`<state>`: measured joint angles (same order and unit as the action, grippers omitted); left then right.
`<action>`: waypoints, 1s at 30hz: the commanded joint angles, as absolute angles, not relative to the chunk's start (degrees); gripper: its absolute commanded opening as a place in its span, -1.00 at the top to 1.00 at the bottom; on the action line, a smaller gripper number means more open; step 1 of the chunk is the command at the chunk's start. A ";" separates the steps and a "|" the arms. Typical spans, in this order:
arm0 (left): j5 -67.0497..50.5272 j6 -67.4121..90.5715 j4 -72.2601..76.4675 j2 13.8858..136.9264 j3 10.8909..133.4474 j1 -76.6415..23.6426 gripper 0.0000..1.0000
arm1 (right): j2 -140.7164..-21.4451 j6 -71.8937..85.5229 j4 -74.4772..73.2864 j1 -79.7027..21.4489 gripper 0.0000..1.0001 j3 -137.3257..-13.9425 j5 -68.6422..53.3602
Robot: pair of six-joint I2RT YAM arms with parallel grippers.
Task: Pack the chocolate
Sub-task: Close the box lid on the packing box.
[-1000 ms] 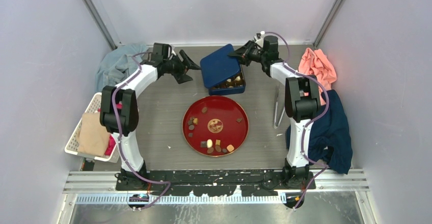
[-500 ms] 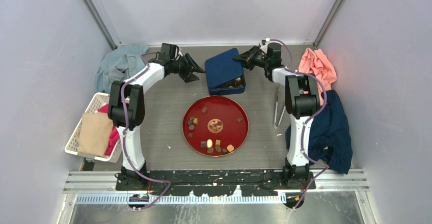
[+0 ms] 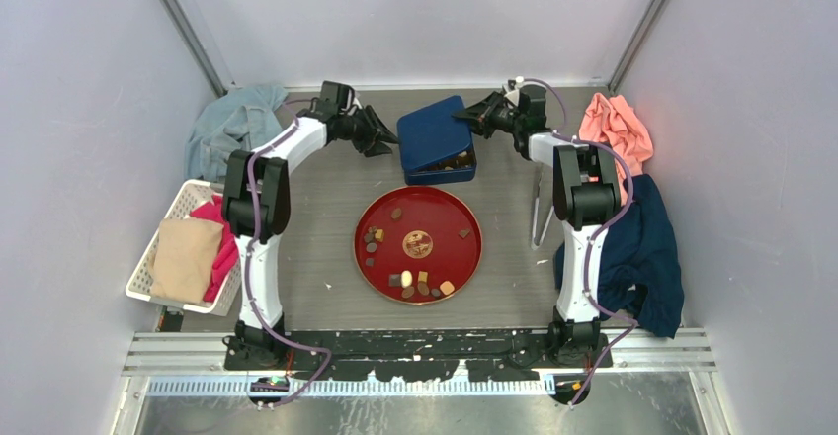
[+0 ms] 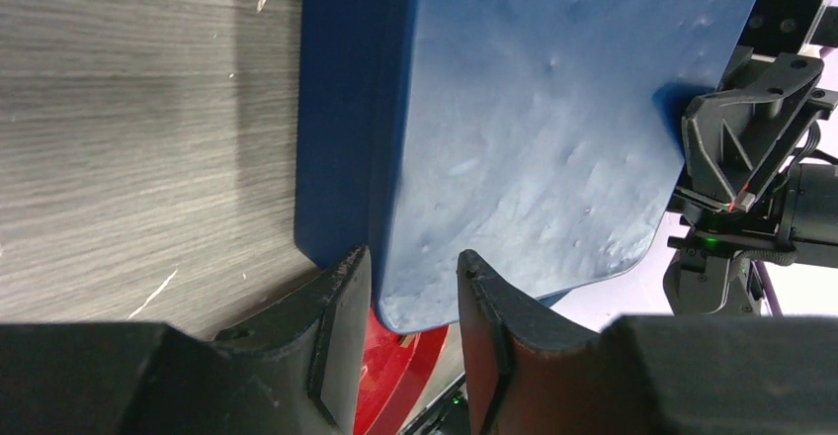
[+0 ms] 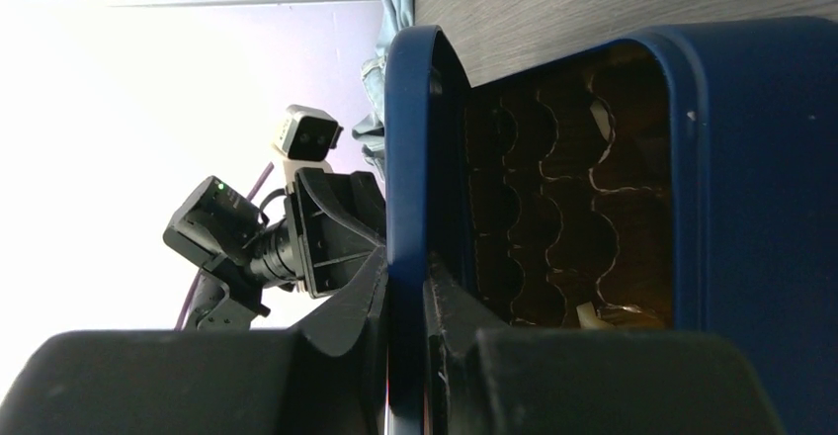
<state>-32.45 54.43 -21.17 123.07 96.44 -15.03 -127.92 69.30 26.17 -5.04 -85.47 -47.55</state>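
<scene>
Pinching blue lid (image 5: 410, 138) rim: your right gripper (image 5: 405, 282), nearly closed | left gripper (image 4: 408, 277) part open beside lid's opposite edge, holding nothing

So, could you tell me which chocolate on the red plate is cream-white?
The oval piece on the red plate, in its near-edge cluster; all others are brown, tan or orange.

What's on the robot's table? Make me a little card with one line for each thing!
plate: red plate with loose chocolate pieces, not yet packed
box: blue box, some chocolate inside
lid: blue lid, tilted up over the box, not closed
right gripper: shut on the lid's rim
left gripper: jaws part open beside the lid's opposite edge, empty
</scene>
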 commanded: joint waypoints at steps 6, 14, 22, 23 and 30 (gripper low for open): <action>-32.71 51.44 -23.93 125.89 102.24 -16.06 0.28 | -126.81 67.78 27.72 -4.02 0.99 -84.90 -48.27; -32.17 50.02 -26.43 128.14 105.30 -16.87 0.31 | -124.49 58.87 15.34 -3.26 0.51 -86.45 -47.02; -31.94 49.87 -26.97 129.18 107.14 -17.18 0.31 | -119.76 47.70 0.83 -3.25 0.01 -87.47 -42.19; -31.94 49.98 -26.94 129.26 107.14 -17.22 0.31 | -119.12 46.97 0.49 -3.19 -0.03 -87.34 -41.53; -31.68 49.85 -26.92 128.75 106.16 -17.47 0.31 | -114.97 41.56 -8.15 -2.90 -0.25 -87.63 -36.62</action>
<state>-31.86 50.68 -27.33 129.58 104.88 -17.12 -120.64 47.46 -1.96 -3.40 -85.27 -40.71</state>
